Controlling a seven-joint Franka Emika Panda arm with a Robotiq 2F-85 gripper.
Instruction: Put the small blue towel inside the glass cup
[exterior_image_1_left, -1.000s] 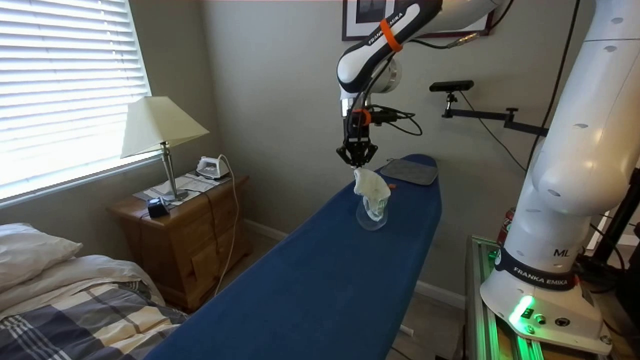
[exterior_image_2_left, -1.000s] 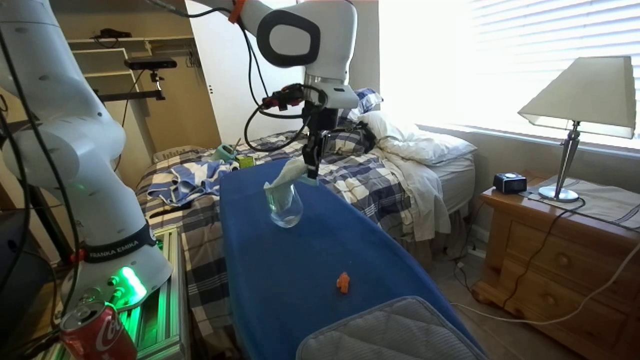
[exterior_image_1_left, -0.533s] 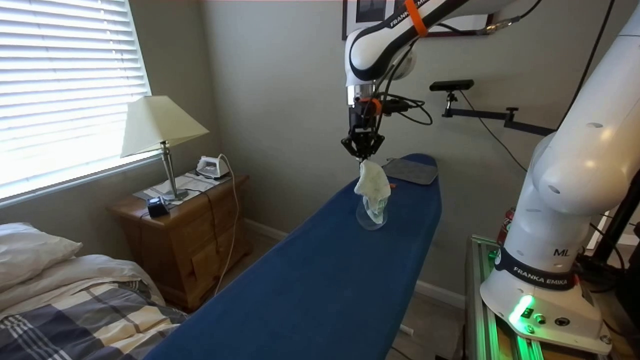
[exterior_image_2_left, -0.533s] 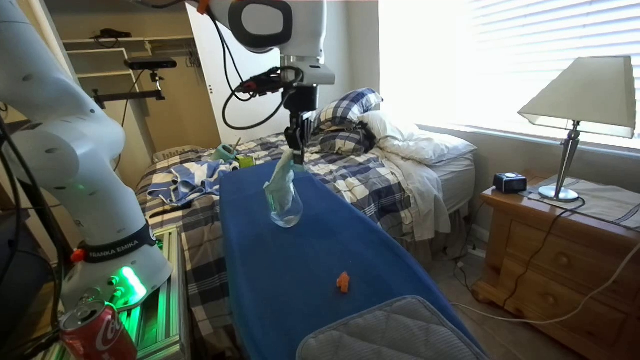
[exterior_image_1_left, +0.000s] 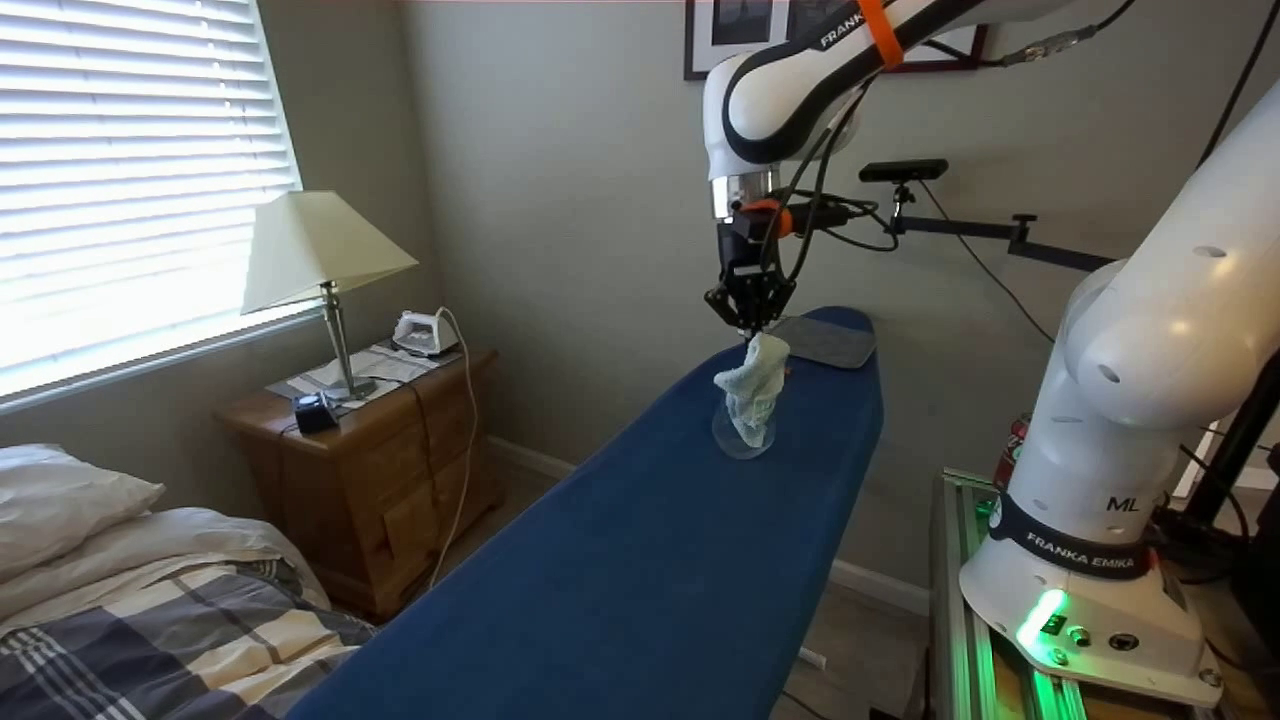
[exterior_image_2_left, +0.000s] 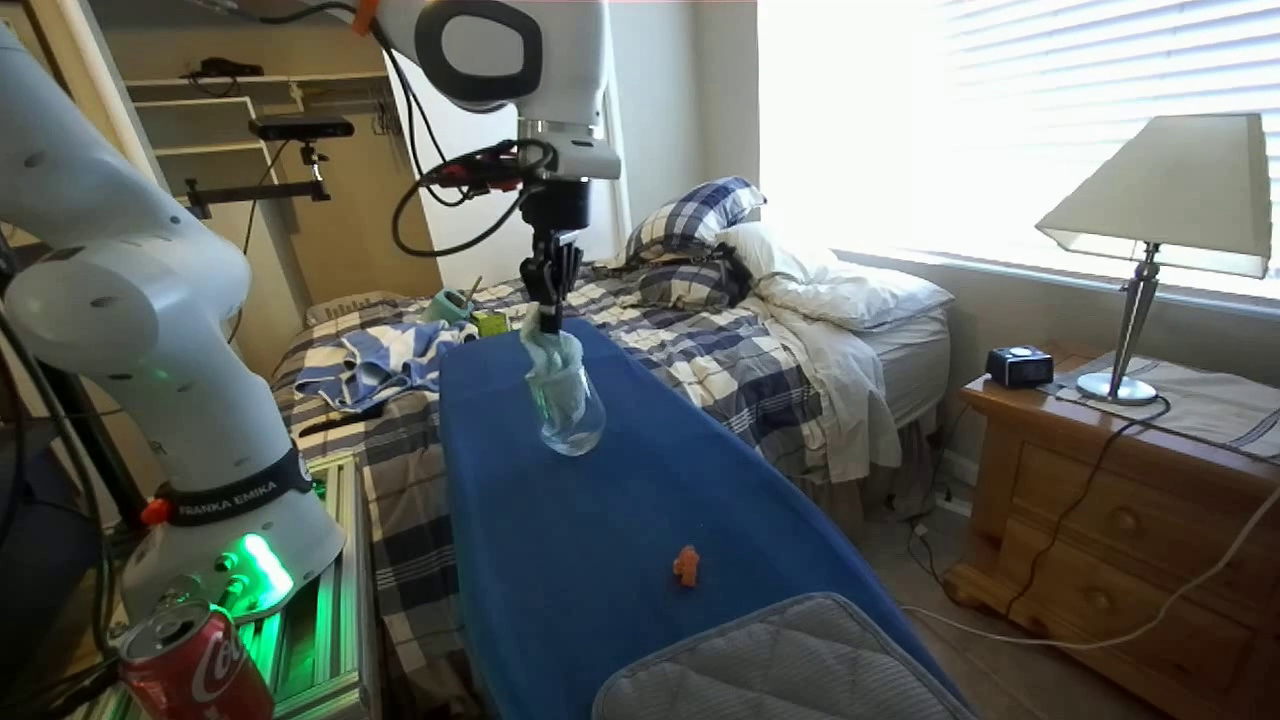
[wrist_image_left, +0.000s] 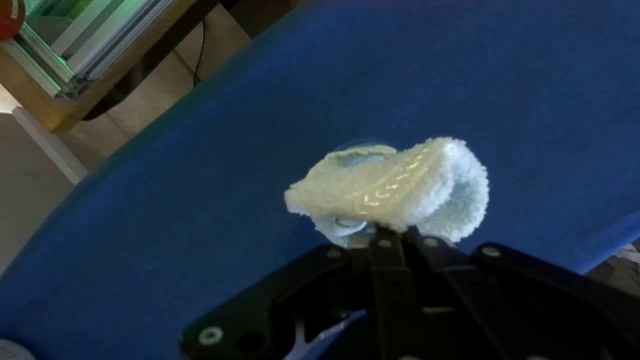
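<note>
From where I stand, directions take the cup (exterior_image_2_left: 575, 438) as dial centre, with 12 at the top of each view. The cup stands on the board (exterior_image_2_left: 540, 560). The towel (exterior_image_2_left: 562, 362) is partly inserted: its lower part sits inside the cup, seen through the clear side; its upper part projects above the rim. In both exterior views the gripper (exterior_image_2_left: 549, 326) points down at 12 o'clock, close above the cup. The fingers (wrist_image_left: 389, 270) are closed together, with the top of the towel pinched at their tips. In the wrist view the gripper lies at 6 o'clock, and the towel covers most of the cup.

In an exterior view, an orange piece (exterior_image_2_left: 686, 566) lies on the board at 5 o'clock; the pad (exterior_image_2_left: 790, 662) lies past it in the same direction. The can (exterior_image_2_left: 200, 670) is at 8 o'clock, near the robot base (exterior_image_2_left: 240, 535). The lamp (exterior_image_2_left: 1165, 195) stands at 2 o'clock, on the nightstand (exterior_image_2_left: 1160, 500). The bed (exterior_image_2_left: 720, 390) extends behind the board. In an exterior view, the iron (exterior_image_1_left: 420, 336) is on the nightstand, at 10 o'clock.
</note>
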